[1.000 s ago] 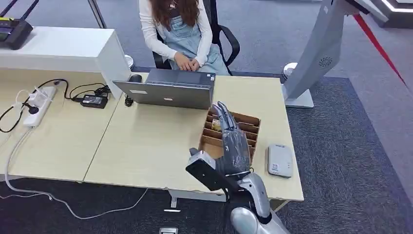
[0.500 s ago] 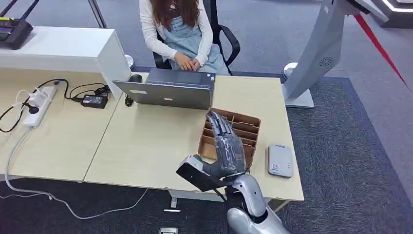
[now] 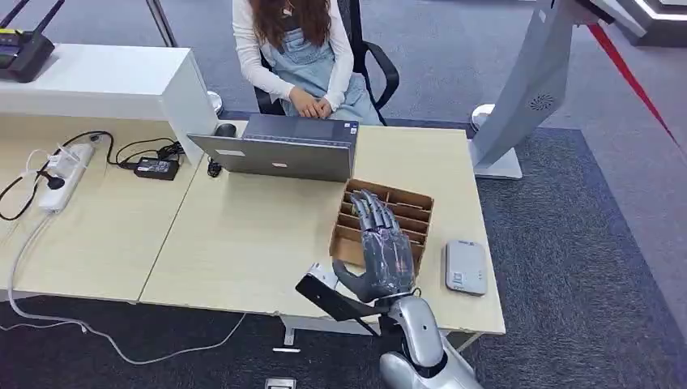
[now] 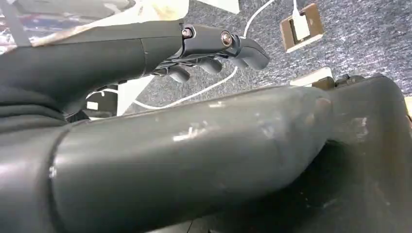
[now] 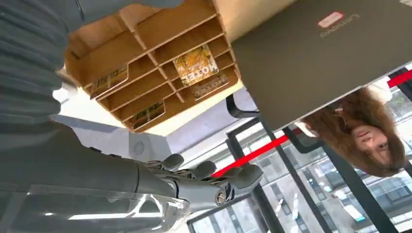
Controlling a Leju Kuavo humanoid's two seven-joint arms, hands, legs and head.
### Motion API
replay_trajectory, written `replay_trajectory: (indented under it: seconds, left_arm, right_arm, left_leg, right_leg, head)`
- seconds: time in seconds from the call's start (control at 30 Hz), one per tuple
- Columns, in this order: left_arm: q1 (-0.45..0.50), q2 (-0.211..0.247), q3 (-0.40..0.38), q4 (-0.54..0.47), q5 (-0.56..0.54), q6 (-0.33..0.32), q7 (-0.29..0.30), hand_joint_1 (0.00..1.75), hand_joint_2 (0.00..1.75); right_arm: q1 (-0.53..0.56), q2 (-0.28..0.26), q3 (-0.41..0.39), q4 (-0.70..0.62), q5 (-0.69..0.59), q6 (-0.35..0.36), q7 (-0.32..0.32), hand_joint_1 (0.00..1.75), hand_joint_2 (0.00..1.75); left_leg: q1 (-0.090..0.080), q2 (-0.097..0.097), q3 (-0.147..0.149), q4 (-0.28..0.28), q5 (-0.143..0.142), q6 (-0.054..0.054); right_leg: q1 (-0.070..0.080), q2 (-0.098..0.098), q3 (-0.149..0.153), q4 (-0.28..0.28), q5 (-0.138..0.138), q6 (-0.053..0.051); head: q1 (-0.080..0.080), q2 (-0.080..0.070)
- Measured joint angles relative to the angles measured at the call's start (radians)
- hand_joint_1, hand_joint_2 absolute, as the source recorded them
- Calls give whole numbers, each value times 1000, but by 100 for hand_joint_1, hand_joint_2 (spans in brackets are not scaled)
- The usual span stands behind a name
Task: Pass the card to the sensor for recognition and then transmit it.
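1. We are hovering our right hand (image 3: 382,255) over the near end of the cardboard card box (image 3: 409,201) on the desk (image 3: 243,235). The fingers are stretched forward and apart, and nothing is in the hand.
2. From the right wrist camera we are seeing several printed cards standing in the box's slots. The clearest is a yellow card (image 5: 196,64) marked HOTEL. Others are sitting in neighbouring slots, partly hidden by the dividers.
3. Our left hand (image 4: 214,46) is hanging low beside the body, over grey carpet and a floor socket. Its fingers are lying fully open, and we are seeing nothing in them.
4. The sensor (image 3: 465,266), a flat grey reader, is lying on the desk just beside the box, on the robot's right, apart from the hand.
5. A person (image 3: 298,49) is sitting across the desk behind a laptop (image 3: 279,150), hands folded in the lap.
6. Our judgement: we are in the first step, the reach into the box. No card is taken yet, so scanning and handover are both ahead.
7. The next move is calling for lowering the fingers into one slot and pinching a single card by its upper edge. The slots look narrow, so we are expecting fingers to catch dividers or drag a second card along.
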Motion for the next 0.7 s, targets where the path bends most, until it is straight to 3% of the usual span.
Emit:
replay_trajectory:
  seconds: [0.3,0.4,0.47,0.53,0.6,0.7]
  left_arm:
    - [0,0,-1,0,5,-5,0,0,0]
    - [0,0,-1,0,10,-6,3,0,0]
    - [0,0,-1,0,12,-7,8,0,0]
    - [0,1,-1,0,13,-7,9,0,0]
    - [0,1,-1,0,13,-7,10,0,0]
    - [0,1,-1,0,13,-8,10,0,0]
  right_arm:
    - [-1,-24,4,-1,63,-3,55,0,175]
    - [0,-34,-7,-1,73,-18,69,16,175]
    - [0,-41,-17,-1,73,-22,73,16,175]
    - [1,-49,-21,-1,73,-23,76,51,175]
    - [3,-54,-22,-1,73,-24,77,68,175]
    - [6,-58,-24,-1,74,-24,77,79,175]
  left_leg:
    - [0,0,0,0,0,0]
    - [0,0,0,0,0,0]
    - [0,0,0,0,0,0]
    - [0,0,0,0,0,0]
    - [0,0,0,0,0,0]
    - [0,0,0,0,0,0]
  right_leg:
    - [0,0,0,0,0,0]
    - [0,0,0,0,0,0]
    - [0,0,0,0,0,0]
    - [0,0,0,0,0,0]
    - [0,0,0,0,0,0]
    - [0,0,0,0,0,0]
  head:
    - [0,0]
    - [0,0]
    - [0,0]
    - [0,0]
    - [0,0]
    - [0,0]
